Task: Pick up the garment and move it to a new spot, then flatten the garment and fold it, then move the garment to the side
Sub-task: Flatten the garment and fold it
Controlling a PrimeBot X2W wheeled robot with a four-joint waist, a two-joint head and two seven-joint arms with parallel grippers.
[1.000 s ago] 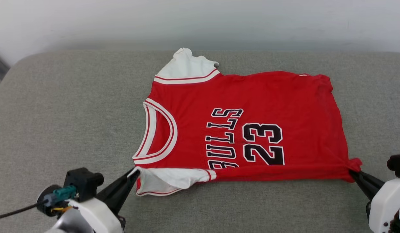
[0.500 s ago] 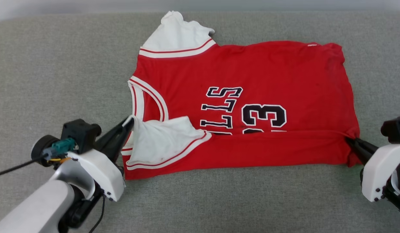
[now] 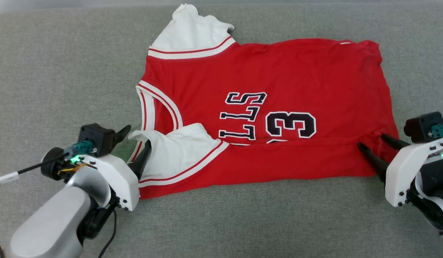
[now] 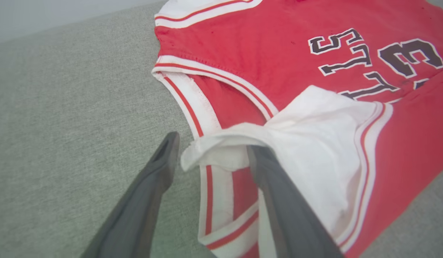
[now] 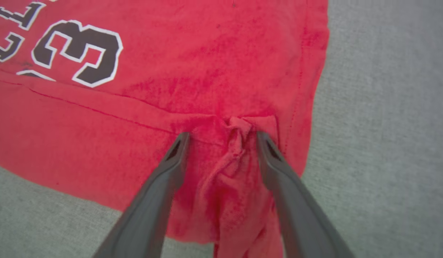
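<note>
You've got the garment (image 3: 264, 71) front-up on the grey cushion (image 3: 56, 71), collar left, hem right. Its near edge is folded over the front, w/ the near white sleeve (image 3: 178, 147) on top, hiding part of the lettering. The far sleeve (image 3: 192, 32) lies crumpled. Your left gripper (image 3: 137, 136) is at the near sleeve's tip, jaws wide apart. The loose tip drapes over one finger (image 4: 278, 200), unclamped. Your right gripper (image 3: 372, 140) is at the near-right hem corner, jaws also apart, w/ a bunched red tuft (image 5: 235, 143) btwn the fingers, not pinched.
</note>
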